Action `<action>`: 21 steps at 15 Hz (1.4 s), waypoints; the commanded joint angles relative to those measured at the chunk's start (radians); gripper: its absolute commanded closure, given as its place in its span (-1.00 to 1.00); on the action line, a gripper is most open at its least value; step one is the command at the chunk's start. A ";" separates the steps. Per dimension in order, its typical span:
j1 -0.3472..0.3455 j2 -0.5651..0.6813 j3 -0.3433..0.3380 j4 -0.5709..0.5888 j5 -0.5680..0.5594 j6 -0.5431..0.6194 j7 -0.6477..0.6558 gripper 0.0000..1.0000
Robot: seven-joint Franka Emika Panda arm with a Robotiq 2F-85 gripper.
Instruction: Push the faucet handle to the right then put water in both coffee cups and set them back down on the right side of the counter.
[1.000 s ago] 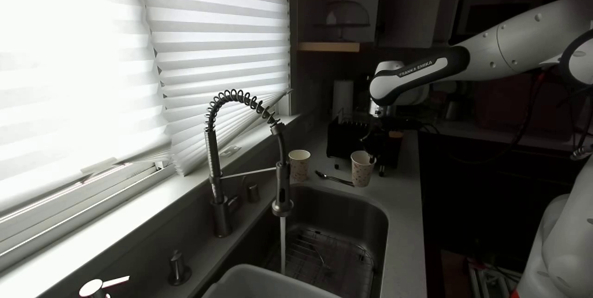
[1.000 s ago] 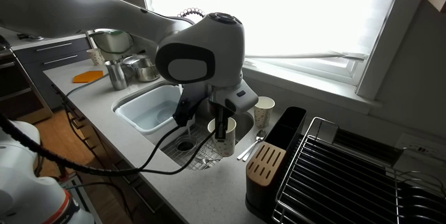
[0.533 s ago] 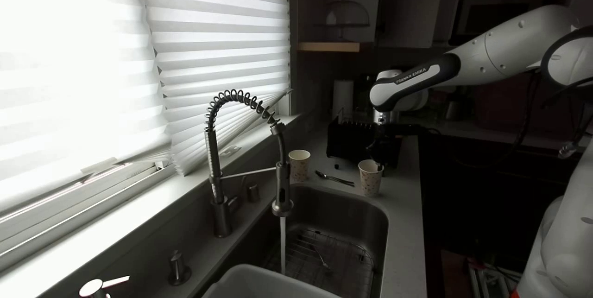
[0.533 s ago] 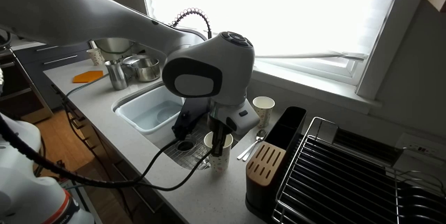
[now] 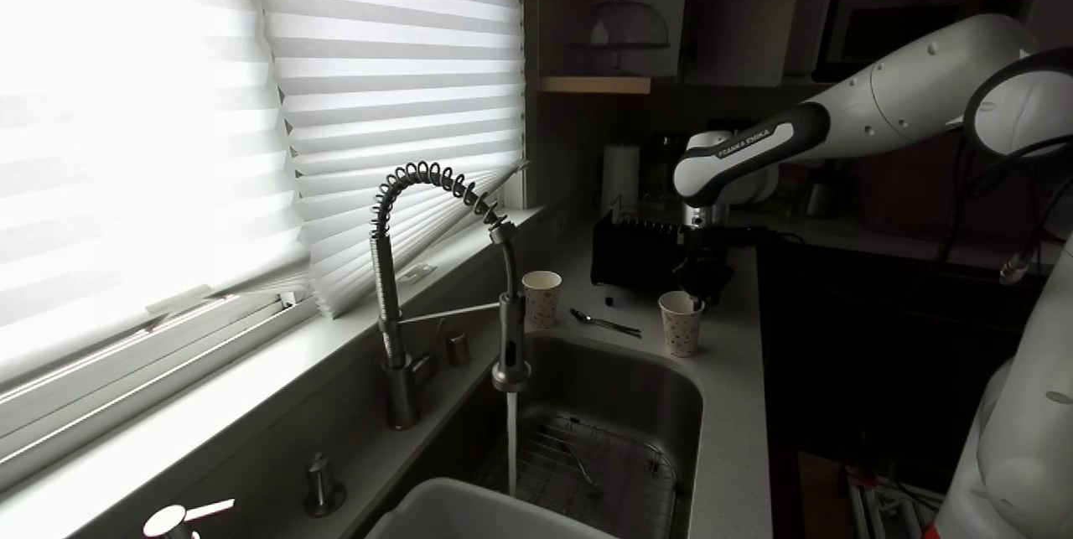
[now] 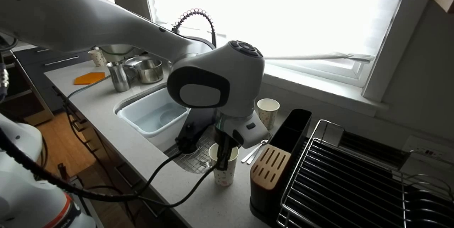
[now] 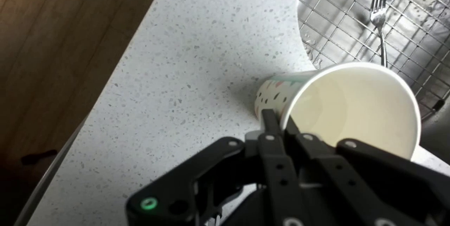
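Observation:
My gripper (image 7: pixel 280 120) is shut on the wall of a coffee cup (image 7: pixel 365 106), one finger inside and one outside the rim. The held cup stands upright at the sink's corner in both exterior views (image 5: pixel 681 329) (image 6: pixel 224 178). Its base is at or just above the counter (image 7: pixel 182 60); I cannot tell if it touches. A faint round edge shows deep inside; whether it is water is unclear. The second cup (image 5: pixel 541 304) stands by the wall, behind the sink (image 6: pixel 268 116). Water (image 5: pixel 512 443) runs from the faucet. The faucet handle (image 5: pixel 424 367) juts from the stem.
A white tub (image 6: pixel 136 121) sits in the sink, beside a wire grid with a fork (image 7: pixel 379 17). Spoons (image 6: pixel 253 153) lie between the cups. A black utensil holder with a wooden top (image 6: pixel 270 166) and a dish rack (image 6: pixel 349 185) stand close by. Metal pots (image 6: pixel 149 71) stand beyond the sink.
My gripper and the held cup have moved down and away from the sink basin, over the counter, slowing in the last half second. The second cup and the running water have not changed.

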 commanded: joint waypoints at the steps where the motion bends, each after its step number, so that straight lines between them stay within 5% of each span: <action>1: -0.011 0.010 -0.009 0.022 -0.027 -0.024 -0.006 0.26; 10: 0.005 -0.156 0.027 0.003 -0.108 -0.020 0.008 -1.00; 21: 0.142 -0.427 0.186 -0.019 -0.115 -0.051 -0.227 -1.00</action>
